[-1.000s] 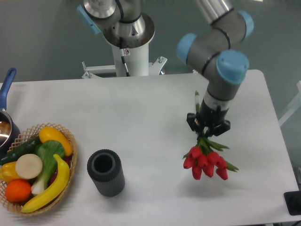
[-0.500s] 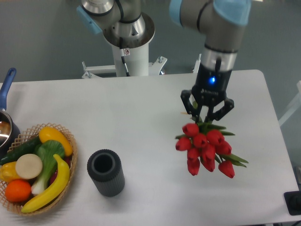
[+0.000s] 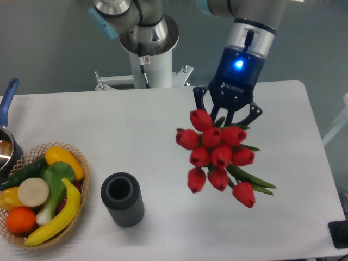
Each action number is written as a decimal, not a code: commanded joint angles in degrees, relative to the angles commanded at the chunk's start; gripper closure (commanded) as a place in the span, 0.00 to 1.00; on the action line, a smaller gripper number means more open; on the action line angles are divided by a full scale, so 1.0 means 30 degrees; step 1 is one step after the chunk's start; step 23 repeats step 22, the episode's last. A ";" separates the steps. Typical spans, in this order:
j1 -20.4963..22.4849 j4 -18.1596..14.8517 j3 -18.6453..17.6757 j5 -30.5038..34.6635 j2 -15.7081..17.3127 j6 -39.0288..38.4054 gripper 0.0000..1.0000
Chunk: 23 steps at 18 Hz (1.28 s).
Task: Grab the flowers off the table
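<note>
The flowers (image 3: 220, 157) hang in the centre right of the frame, clamped by their stems in the tool (image 3: 225, 117), whose two fingers close around the green stalks just above the red buds. Over the last second the bunch has swung and grown in the picture: a second ago it sat low and small, further toward the lower right, with the buds close to the table (image 3: 152, 125); half a second ago it was already larger and higher; now the buds spread wide and loom toward the camera, and the tool with its lit blue ring has moved up and slightly left in the frame. I read that as the arm lifting the bunch clear of the table, so the pick-up looks essentially achieved; a soft shadow below the buds suggests a gap beneath them, though how big cannot be judged. The buds point down and toward the viewer, a few leaves trailing to the lower right. At the lower left, well apart from the flowers, the dark ribbed cylinder (image 3: 123, 199) stands upright, and the wicker basket of toy fruit and vegetables (image 3: 41, 193) sits at the left edge, next to a blue-handled pot (image 3: 6, 141).
</note>
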 joint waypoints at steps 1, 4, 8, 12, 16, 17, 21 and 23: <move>0.0000 0.0000 -0.0001 -0.0234 0.0000 0.0000 0.82; 0.0000 0.0000 -0.0030 -0.0471 0.0000 -0.0029 0.81; -0.0029 0.0000 -0.0001 -0.0500 0.0000 -0.0058 0.81; -0.0029 0.0000 0.0233 -0.0529 -0.0029 -0.0058 0.81; 0.0030 0.0000 0.0234 -0.0559 -0.0029 -0.0058 0.81; 0.0088 0.0000 0.0205 -0.0617 0.0000 -0.0058 0.81; 0.0118 0.0000 0.0175 -0.0734 0.0000 -0.0058 0.81; 0.0117 0.0000 0.0175 -0.0822 0.0000 -0.0058 0.81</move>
